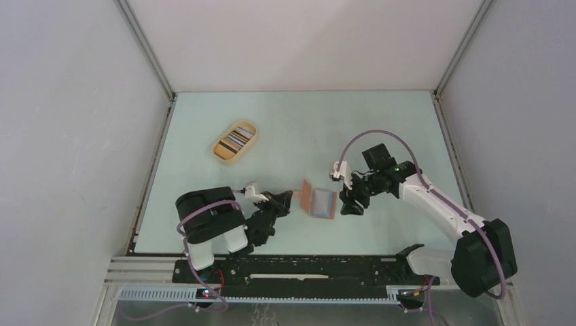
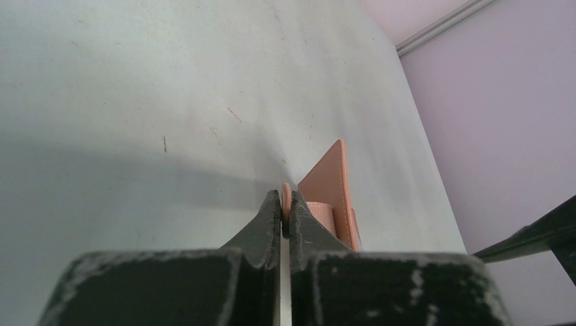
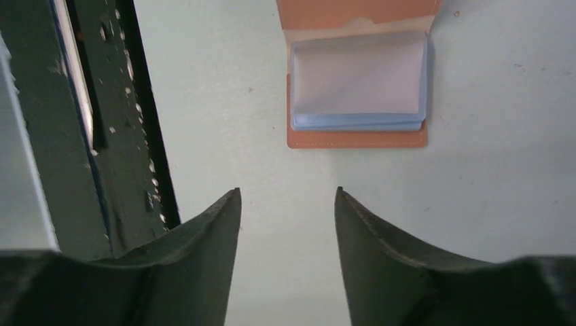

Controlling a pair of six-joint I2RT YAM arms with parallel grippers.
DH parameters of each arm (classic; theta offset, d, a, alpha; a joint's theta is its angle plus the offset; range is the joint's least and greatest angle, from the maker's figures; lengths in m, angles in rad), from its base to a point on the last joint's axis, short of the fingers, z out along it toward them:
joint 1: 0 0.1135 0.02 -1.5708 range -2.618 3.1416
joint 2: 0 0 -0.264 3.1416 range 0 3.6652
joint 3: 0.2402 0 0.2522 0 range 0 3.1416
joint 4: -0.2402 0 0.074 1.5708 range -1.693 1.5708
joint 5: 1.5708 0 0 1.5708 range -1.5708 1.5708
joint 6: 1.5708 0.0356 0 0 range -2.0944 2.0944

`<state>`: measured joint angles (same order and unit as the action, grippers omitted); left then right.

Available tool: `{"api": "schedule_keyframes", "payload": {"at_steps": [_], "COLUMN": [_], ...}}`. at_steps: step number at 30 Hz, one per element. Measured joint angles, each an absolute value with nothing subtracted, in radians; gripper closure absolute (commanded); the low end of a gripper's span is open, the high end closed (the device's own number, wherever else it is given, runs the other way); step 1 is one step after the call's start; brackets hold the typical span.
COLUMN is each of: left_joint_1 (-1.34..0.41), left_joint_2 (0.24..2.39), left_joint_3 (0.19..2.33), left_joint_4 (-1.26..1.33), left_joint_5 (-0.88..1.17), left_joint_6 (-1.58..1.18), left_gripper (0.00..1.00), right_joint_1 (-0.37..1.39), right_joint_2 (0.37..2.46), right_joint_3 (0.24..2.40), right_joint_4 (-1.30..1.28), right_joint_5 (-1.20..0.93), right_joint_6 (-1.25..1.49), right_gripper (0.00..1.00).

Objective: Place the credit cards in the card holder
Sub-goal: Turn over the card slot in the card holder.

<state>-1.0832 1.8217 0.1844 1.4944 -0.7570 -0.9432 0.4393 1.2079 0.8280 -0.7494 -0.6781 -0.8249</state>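
Reddish-brown card holder (image 1: 319, 202) held open, left gripper (image 1: 284, 197) clamped on its snap tab (image 2: 286, 195). Right gripper (image 1: 349, 205) apart, empty, just beside. Next, likely: close right gripper at the holder.

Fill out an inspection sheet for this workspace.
Surface: pale green table, faint specks.
Job's things: reddish-brown leather-like folding card holder lying open at centre, bluish sleeves showing; striped cards in oval tan tray, far left.
Clutter: nothing seen.
Grippers: left gripper shut on the holder's cover, holding it raised; right gripper open, empty, beside the holder.
Cables: purple cables looped along both arms.
Surroundings: plain white walls.
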Motion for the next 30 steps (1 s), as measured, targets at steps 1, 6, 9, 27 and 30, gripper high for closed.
{"api": "schedule_keyframes", "payload": {"at_steps": [1,6,9,27,30], "left_joint_1": [-1.083,-1.083,-1.083,-1.09,-1.09], "left_joint_2": [1.824,1.834,1.84,1.866,1.866], "left_joint_3": [0.184,0.185,0.185,0.187,0.187], "left_joint_4": [1.495,1.495,1.495,1.495,1.495], "left_joint_5": [-0.757,-0.749,-0.737,-0.7,-0.698], "left_joint_6": [-0.945,-0.942,-0.934,-0.888,-0.881], "left_gripper": [1.0,1.0,1.0,1.0,1.0], "right_joint_1": [0.44,0.455,0.488,0.586,0.586], "right_joint_2": [1.221,1.299,1.382,1.664,1.681], "right_joint_3": [0.833,0.874,0.909,1.006,1.017], "right_joint_4": [-0.744,-0.719,-0.712,-0.718,-0.721], "right_joint_5": [-0.679,-0.679,-0.655,-0.495,-0.498], "right_joint_6": [-0.805,-0.71,-0.661,-0.538,-0.528], "right_gripper": [0.53,0.77,0.85,0.9,0.89]}}
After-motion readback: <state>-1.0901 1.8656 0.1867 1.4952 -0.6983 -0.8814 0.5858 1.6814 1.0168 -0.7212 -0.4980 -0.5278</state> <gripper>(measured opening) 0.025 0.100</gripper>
